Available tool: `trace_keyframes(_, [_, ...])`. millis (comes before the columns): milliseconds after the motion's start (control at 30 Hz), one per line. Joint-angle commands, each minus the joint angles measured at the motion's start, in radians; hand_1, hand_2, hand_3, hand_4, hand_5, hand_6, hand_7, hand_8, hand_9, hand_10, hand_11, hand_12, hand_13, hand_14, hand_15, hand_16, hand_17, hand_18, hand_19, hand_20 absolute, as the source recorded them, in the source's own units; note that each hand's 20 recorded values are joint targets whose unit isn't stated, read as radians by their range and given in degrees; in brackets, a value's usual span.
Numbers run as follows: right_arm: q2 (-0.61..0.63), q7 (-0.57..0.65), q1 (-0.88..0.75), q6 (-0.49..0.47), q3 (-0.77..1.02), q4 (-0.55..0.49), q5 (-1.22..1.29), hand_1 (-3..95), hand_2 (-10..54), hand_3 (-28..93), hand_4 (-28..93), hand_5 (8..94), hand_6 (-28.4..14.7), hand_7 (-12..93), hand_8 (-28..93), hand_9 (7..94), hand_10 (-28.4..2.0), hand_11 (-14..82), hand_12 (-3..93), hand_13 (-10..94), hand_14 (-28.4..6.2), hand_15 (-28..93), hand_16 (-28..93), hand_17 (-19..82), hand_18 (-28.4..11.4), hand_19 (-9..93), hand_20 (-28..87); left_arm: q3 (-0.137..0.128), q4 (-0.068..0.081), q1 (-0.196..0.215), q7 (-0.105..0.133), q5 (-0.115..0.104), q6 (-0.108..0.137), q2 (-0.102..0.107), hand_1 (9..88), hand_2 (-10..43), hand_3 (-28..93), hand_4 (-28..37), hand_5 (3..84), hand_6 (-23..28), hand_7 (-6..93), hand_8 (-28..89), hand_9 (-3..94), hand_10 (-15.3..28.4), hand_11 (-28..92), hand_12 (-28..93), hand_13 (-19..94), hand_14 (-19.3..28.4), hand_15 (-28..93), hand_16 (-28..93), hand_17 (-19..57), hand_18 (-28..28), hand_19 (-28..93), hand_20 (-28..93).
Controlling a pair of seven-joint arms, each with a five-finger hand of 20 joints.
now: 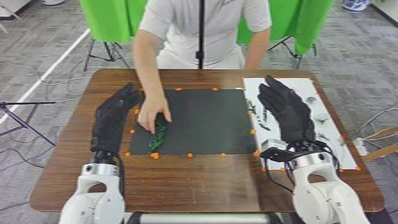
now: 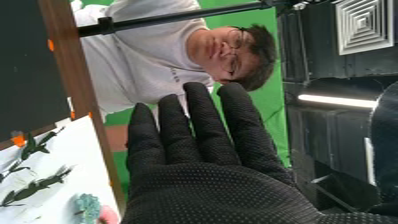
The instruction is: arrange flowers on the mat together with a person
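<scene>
The robot's left hand (image 1: 114,114) is standing released, its fingers half curled above the left part of the brown wooden table (image 1: 195,186), just beside the dark mat (image 1: 209,120). The robot's right hand (image 1: 286,109) is likewise standing released above the white sheet (image 2: 75,160) on the right, grasping nothing. In the right wrist view, the right hand (image 2: 213,187) is showing its fingers straight and slightly spread.

The person's hand (image 1: 154,113) is reaching in from the far side and touching the far part of the green sprig (image 1: 158,139); how firmly it is grasping, I cannot tell. The sprig is lying on the left part of the mat, its near end pointing toward the near left corner.

On the white sheet, dark leafy stems (image 2: 35,188), a pale blue-green flower (image 2: 87,207) and a pink flower (image 2: 107,215) are lying, the two flowers sitting close beside each other. Orange markers (image 1: 155,156) are lining the edges of the mat and the sheet.
</scene>
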Motion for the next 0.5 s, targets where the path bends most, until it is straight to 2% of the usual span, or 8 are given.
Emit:
trace_keyframes(33, [-0.006,-0.006,-0.003,0.001,0.000,-0.006,-0.008,10.7,-4.5,69,-19,34.1,-6.9,8,-8,36.9,-16.1,3.1,10.6,24,-11.3,6,10,14,-8.5,0,22,-0.009,-0.003,0.014,-0.010,0.000,-0.003,0.000,28.7,-7.7,64,-15.8,44.0,5.4,6.3,-5,40.3,12.4,15,17,34,15.0,12,3,8.5,7.9,2,20])
trace_keyframes(500, [-0.006,-0.004,-0.002,-0.002,0.003,-0.005,-0.008,10.9,-4.9,69,-19,34.1,-6.8,8,-8,37.1,-16.1,3.2,10.8,24,-11.4,6,10,14,-8.6,0,22,-0.013,-0.002,0.013,-0.010,0.001,-0.013,-0.001,28.8,-7.6,64,-15.7,43.9,5.3,6.1,-5,40.3,12.4,15,17,34,15.1,11,3,8.2,8.0,2,20])
